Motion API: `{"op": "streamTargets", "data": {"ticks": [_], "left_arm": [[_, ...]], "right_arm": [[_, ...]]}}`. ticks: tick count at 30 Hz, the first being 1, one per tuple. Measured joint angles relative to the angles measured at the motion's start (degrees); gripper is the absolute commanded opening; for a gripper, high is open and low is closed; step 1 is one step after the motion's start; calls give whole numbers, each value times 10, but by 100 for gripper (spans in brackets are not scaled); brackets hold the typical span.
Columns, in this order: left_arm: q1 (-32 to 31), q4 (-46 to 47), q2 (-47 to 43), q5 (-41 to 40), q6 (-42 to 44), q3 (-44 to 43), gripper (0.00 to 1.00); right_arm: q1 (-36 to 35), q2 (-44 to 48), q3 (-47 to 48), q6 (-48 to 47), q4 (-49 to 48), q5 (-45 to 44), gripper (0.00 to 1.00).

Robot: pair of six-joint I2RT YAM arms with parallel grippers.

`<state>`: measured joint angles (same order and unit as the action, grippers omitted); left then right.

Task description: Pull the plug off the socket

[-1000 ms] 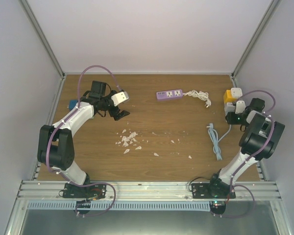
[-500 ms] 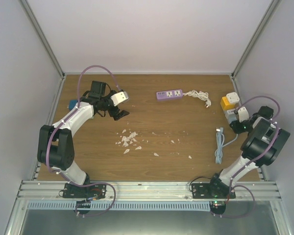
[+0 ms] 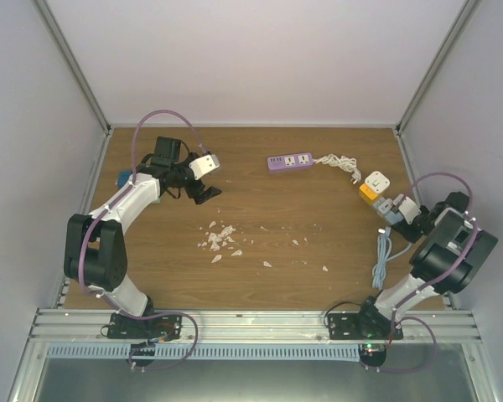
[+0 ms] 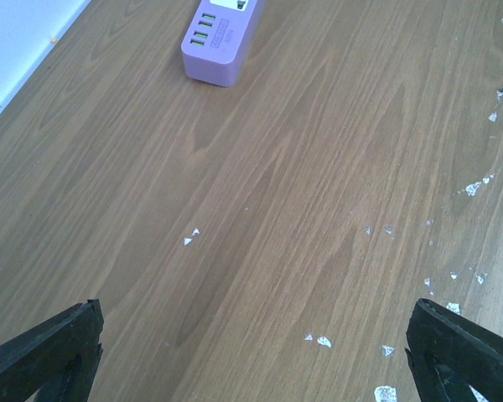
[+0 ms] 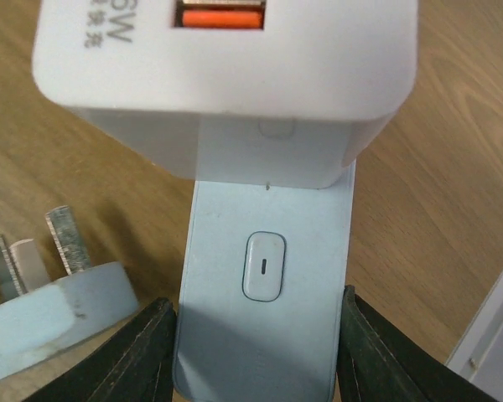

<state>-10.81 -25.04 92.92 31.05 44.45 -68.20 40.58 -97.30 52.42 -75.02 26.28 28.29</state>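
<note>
- Pale-blue socket (image 5: 235,335) is gripped by the right jaws, whose dark fingers (image 5: 142,356) press against both of its long sides at the bottom of the right wrist view.
- A white plug (image 5: 226,67) with an orange port is seen seated on the upper end of that socket, at the top of the frame.
- In the top view this pair is found at the right edge of the wooden worktop (image 3: 277,213).
- A pale-blue three-pin plug (image 5: 54,322) lies on the wood at the lower left, just beside the socket.
- The left jaws are spread wide and hold nothing, hovering over bare wood at the upper left of the top view.
- A purple power strip (image 4: 222,42) lies at the top centre, well apart from both arms.
- White scraps (image 3: 220,237) are scattered mid-worktop.
</note>
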Motion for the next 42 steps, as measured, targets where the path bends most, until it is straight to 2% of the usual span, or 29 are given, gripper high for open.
{"op": "streamTargets", "data": {"ticks": [7, 15, 27, 42], "left_arm": [[0, -1, 0, 0, 0, 0, 99], [3, -4, -2, 0, 1, 0, 99], [6, -14, -12, -6, 11, 0, 99], [24, 6, -69, 1, -30, 4, 99]], "right_arm": [[2, -23, 33, -102, 61, 16, 33], [-20, -43, 63, -153, 112, 18, 33], [-146, -82, 110, -157, 191, 49, 34], [-311, -86, 113, -109, 205, 61, 35]]}}
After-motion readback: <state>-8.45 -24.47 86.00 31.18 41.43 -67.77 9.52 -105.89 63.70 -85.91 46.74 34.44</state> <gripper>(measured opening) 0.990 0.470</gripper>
